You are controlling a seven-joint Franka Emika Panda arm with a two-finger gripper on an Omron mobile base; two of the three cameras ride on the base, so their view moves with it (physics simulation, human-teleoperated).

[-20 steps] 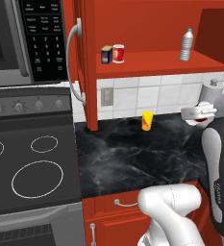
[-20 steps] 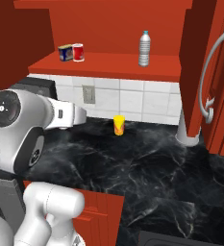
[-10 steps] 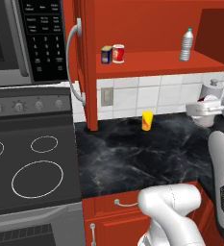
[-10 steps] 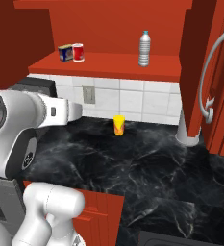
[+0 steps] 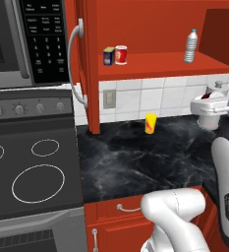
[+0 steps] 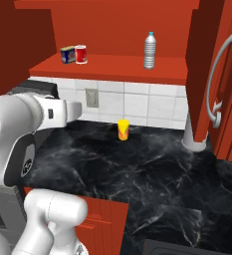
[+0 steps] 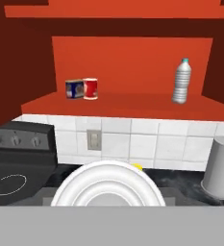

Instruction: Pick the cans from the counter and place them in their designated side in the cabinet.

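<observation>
The bright red can (image 5: pixel 121 54) (image 6: pixel 80 54) (image 7: pixel 90 89) stands upright on the left side of the cabinet shelf (image 5: pixel 155 66) (image 6: pixel 117 67) (image 7: pixel 128 103), touching a small blue-and-yellow box (image 5: pixel 109 56). My gripper (image 5: pixel 214 94) hovers at the right, above the black counter (image 5: pixel 135 157) (image 6: pixel 147 174), level with the backsplash tiles. It is shut on the dark maroon can (image 5: pixel 214 92). That can's round white end (image 7: pixel 108 185) faces the hand camera and hides the fingertips.
A yellow-orange cup (image 5: pixel 150 123) (image 6: pixel 123 130) stands on the counter by the tiles. A clear bottle (image 5: pixel 190 46) (image 6: pixel 149 50) (image 7: pixel 180 81) occupies the shelf's right side. A grey upright cylinder (image 6: pixel 193 134) (image 7: pixel 223 166) stands at the counter's right. The open door's handle (image 5: pixel 76 64), stovetop (image 5: pixel 32 172) and microwave (image 5: pixel 17 39) lie left.
My hand with the maroon can has risen a little and drifted right in the left base view. The red can, box, bottle and cup have not moved.
</observation>
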